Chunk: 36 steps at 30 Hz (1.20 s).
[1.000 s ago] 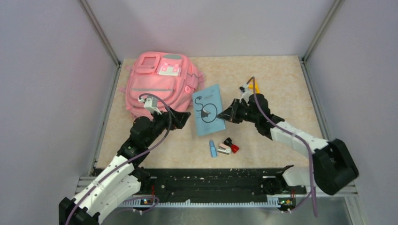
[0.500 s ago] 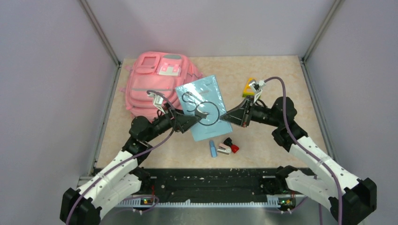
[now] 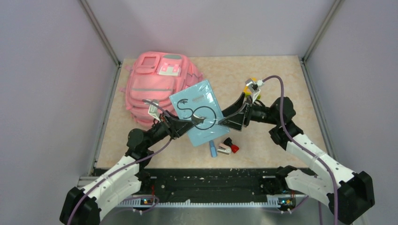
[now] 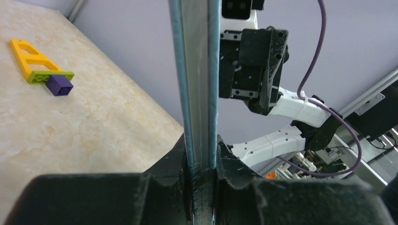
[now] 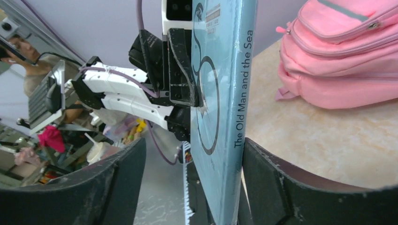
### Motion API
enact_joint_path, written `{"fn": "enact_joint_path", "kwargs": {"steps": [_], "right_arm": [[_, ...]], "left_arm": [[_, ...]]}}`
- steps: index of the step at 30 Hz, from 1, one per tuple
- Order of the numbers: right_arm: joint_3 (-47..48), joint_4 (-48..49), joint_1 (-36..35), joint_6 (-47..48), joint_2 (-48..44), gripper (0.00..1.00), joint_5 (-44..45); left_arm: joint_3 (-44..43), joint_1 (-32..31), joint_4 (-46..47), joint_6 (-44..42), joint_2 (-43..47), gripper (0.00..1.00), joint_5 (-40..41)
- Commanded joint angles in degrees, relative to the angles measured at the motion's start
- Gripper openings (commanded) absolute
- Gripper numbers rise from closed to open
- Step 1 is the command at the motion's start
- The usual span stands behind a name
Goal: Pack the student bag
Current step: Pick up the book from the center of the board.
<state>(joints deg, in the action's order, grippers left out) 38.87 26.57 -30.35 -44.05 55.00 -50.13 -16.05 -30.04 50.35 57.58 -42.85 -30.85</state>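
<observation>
blue book point(image 3: 195, 105) now clamped in left fingers point(image 4: 162, 180), right fingers point(image 5: 119, 183) newly apart around it

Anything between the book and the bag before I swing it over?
Nothing visible between them: the left gripper holds the book in the air next to the bag. The right gripper, open, straddles its other edge, though, and the bag's zips look closed.
</observation>
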Motion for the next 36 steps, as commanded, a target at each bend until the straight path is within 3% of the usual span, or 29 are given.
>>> {"fn": "enact_joint_path", "kwargs": {"steps": [1,6,8,12,13,14,16,17,19,24,31,36], "right_arm": [[-1.2,8.0,-1.8,-0.7,2.1,0.77,-1.4],[-2.2,8.3,-2.9,0.5,5.0,0.77,-1.1],[-2.5,10.5,-3.2,-0.7,5.5,0.70,-1.6],[-1.0,12.9,-3.9,-2.6,6.3,0.11,-2.8],[-0.6,12.5,-3.9,-2.2,6.2,0.00,-2.3],[-0.3,10.6,-3.9,-1.1,5.8,0.00,-0.9],[1.7,0.9,-3.8,4.4,4.3,0.00,5.1],[3.5,-5.7,-3.5,7.8,3.5,0.00,9.4],[6.3,-16.8,-1.6,11.4,2.4,0.00,17.1],[6.0,-23.7,11.1,10.7,1.4,0.00,17.5],[1.6,-23.6,15.6,11.4,0.5,0.00,16.2],[-1.0,-20.3,16.2,10.3,1.2,0.00,13.6]], "left_arm": [[-0.8,0.3,10.4,0.3,3.8,0.00,4.9],[-1.3,0.3,9.8,0.3,5.3,0.00,5.3],[-1.4,0.3,7.8,-0.4,5.7,0.00,5.4],[-1.0,0.3,3.8,-2.5,6.2,0.00,7.6],[-1.2,0.3,0.8,-4.7,6.4,0.00,8.4],[-2.2,0.2,-3.3,-8.3,6.6,0.08,9.2],[-6.6,0.3,-19.0,-17.7,7.3,0.43,11.6],[-9.4,0.3,-27.5,-22.3,7.6,0.56,13.9],[-14.2,0.3,-42.8,-29.9,7.3,0.69,20.2],[-26.1,0.3,-63.9,-43.7,0.8,0.80,35.5],[-36.8,0.0,-72.9,-55.1,-17.3,0.85,48.9],[-40.4,-0.6,-72.4,-63.4,-26.4,0.91,55.1]]}}
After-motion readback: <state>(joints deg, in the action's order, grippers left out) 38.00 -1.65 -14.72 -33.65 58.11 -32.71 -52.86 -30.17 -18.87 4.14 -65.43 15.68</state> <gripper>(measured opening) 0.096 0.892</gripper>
